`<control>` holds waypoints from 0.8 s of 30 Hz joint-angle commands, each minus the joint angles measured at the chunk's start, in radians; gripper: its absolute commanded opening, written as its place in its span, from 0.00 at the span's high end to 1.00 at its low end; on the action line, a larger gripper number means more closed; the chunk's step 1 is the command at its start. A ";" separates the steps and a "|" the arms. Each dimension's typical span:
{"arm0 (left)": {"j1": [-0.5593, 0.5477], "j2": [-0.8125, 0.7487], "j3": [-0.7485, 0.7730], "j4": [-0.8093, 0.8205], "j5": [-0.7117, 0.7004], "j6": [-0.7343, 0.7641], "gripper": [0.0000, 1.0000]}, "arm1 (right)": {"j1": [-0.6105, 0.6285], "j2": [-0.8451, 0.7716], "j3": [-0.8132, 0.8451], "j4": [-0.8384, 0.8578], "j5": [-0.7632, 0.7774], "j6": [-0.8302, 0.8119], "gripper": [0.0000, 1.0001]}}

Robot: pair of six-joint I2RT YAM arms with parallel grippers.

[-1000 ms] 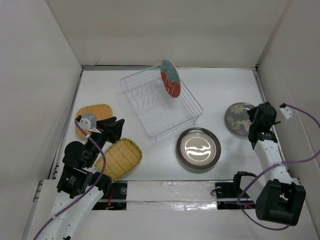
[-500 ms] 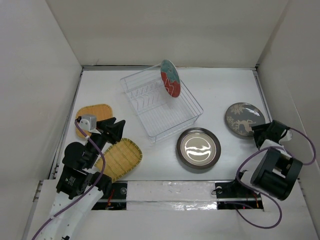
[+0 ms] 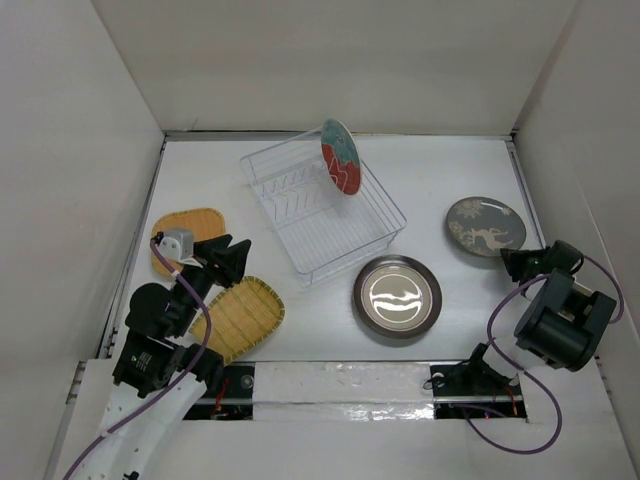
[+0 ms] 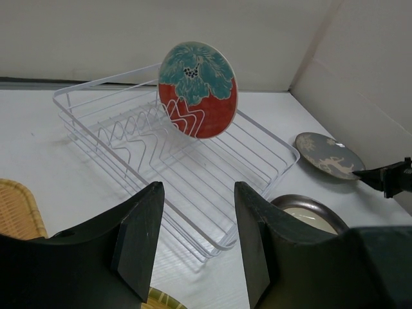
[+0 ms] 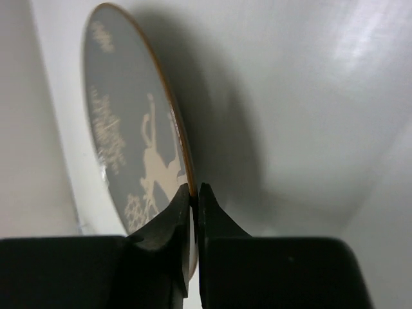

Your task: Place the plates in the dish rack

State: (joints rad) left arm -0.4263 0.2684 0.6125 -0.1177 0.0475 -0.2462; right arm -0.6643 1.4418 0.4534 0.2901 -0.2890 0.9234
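The clear dish rack (image 3: 300, 235) stands mid-table with the red-and-teal plate (image 3: 341, 158) upright in it. My right gripper (image 3: 510, 262) is shut on the near rim of the dark grey deer plate (image 3: 485, 226); in the right wrist view both fingers pinch its orange-edged rim (image 5: 183, 161). My left gripper (image 3: 237, 258) is open and holds nothing. It sits between the orange woven plate (image 3: 190, 230) and the yellow woven plate (image 3: 240, 318), pointing at the rack (image 4: 96, 87). The shiny metallic plate (image 3: 397, 296) lies flat in front of the rack.
White walls close in the table on the left, back and right; the right wall is close behind my right arm. In the left wrist view the red-and-teal plate (image 4: 197, 90) leans on the rack's prongs, with the deer plate (image 4: 329, 156) far right.
My right arm swung from over the deer plate down to its near rim and the gripper shut on that rim; the plate shifted slightly toward the back. The left arm stayed still.
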 commanded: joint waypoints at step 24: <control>-0.006 0.087 0.003 0.043 0.003 0.001 0.55 | 0.581 -0.505 0.534 -0.104 0.328 -0.308 1.00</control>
State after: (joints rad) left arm -0.4263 0.3424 0.6125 -0.1173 0.0486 -0.2462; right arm -0.2314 0.9207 0.7925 0.0246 0.0105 0.7052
